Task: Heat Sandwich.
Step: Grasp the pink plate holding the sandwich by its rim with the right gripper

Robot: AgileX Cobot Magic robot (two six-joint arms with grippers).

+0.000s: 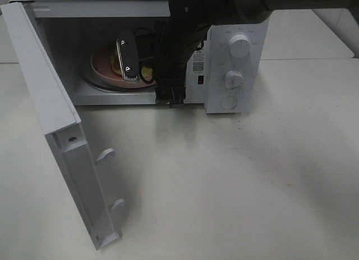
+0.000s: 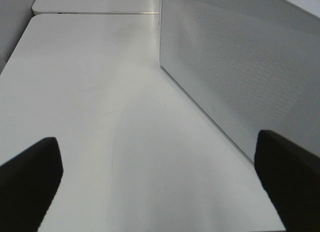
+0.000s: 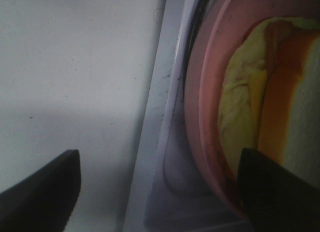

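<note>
- So, the sandwich (image 3: 250,102) sat on the pink plate (image 3: 200,92), and that plate was inside the microwave (image 1: 252,75), down on the cavity floor.
- And the door (image 1: 50,103) of the microwave hung wide open out front.
- Meanwhile the right gripper (image 3: 157,192) was reached into the microwave with its jaws spread wide. The plate's rim lay between them, one finger over the plate and the other over the table in front of the microwave. It wasn't clamping anything as far as I could see.
- Over on the other side, the left gripper (image 2: 160,182) hovered above the table (image 2: 90,92), near a dotted white panel of the microwave (door or side wall, couldn't tell). Its jaws were wide too, with nothing in them.
- Handling-wise, my guess was that the sandwich was soft and light with loose layers, so a pinch would squash it or slide the filling out.
- I'd have grabbed the plate by its rim instead. It looked stiff with a decent lip, but smooth, so maybe slippery, and tilting it could send the sandwich sliding.
</note>
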